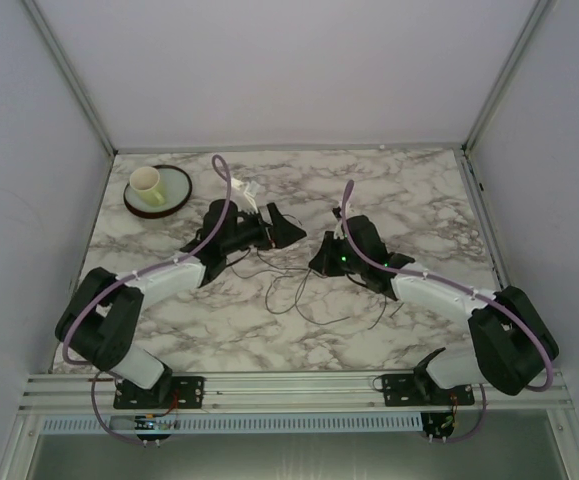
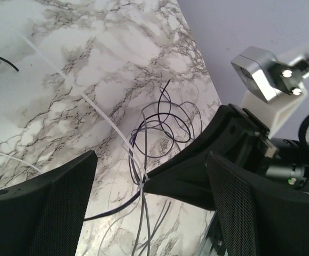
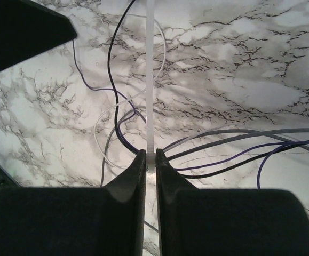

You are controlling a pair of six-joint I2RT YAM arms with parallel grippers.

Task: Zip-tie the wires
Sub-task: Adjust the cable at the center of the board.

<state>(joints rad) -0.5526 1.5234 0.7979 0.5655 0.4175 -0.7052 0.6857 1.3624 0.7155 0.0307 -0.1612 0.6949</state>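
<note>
looks like a robotics lab booth to me: plain pale walls on metal posts box in a marble-print table. the left arm and right arm sit bolted to an aluminium rail at its near edge.

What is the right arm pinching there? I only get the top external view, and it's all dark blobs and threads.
Observer: The right gripper has its jaws shut on a white zip tie, right where the wires bunch together.
Operator: And the left one, is it holding anything?
Observer: No. The left gripper has its jaws wide open, with nothing gripped.
Operator: Where does the tie's strap go?
Observer: It runs straight from the right jaws out across the marble table.
</note>
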